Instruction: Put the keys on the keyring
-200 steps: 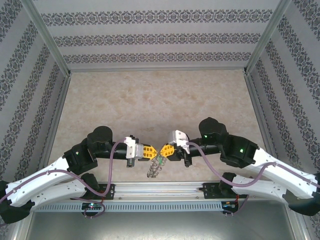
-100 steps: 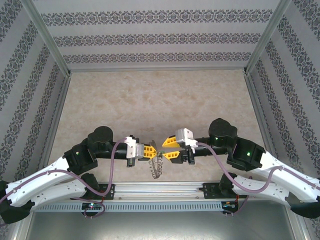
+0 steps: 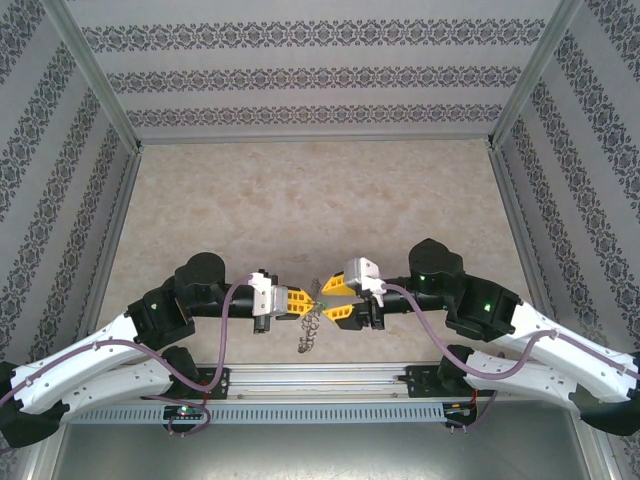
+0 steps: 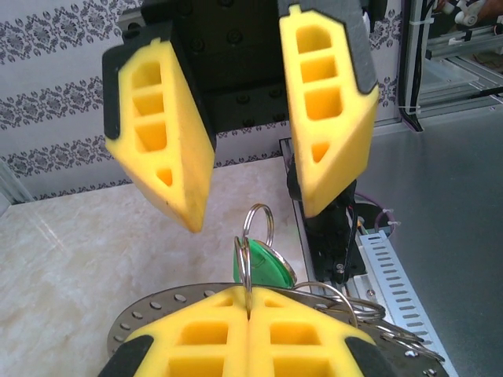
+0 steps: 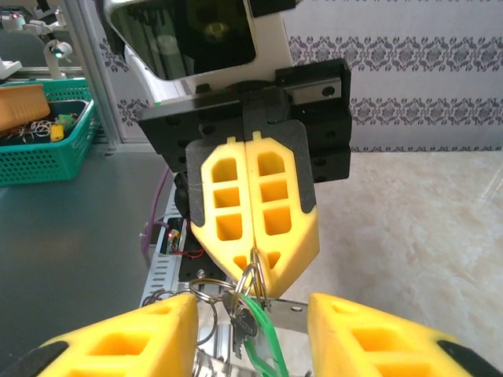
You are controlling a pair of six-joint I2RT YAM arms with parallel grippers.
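My left gripper point(image 3: 310, 303) is shut on a small silver split ring point(image 4: 259, 224), held above the table's near edge. From that ring hangs a green-headed key point(image 4: 267, 263), with a silvery key point(image 5: 244, 322) beside it. Under the fingers lies the keyring point(image 4: 157, 302), a wide thin metal band with small holes, carrying more wire rings point(image 4: 377, 310). My right gripper point(image 3: 325, 301) faces the left one tip to tip. Its jaws stand open to either side of the ring and keys point(image 5: 253, 302), touching nothing. From above the bunch point(image 3: 309, 330) dangles below both grippers.
An aluminium rail point(image 3: 320, 378) and a slotted cable duct point(image 4: 393, 267) run along the near edge, right below the hanging bunch. A green basket point(image 5: 43, 149) of small parts stands on the grey bench off to the side. Patterned walls point(image 3: 320, 75) close in the beige table.
The right gripper, shut at the ring a second ago, has opened and now straddles the bunch. The left gripper has kept its hold and not moved.
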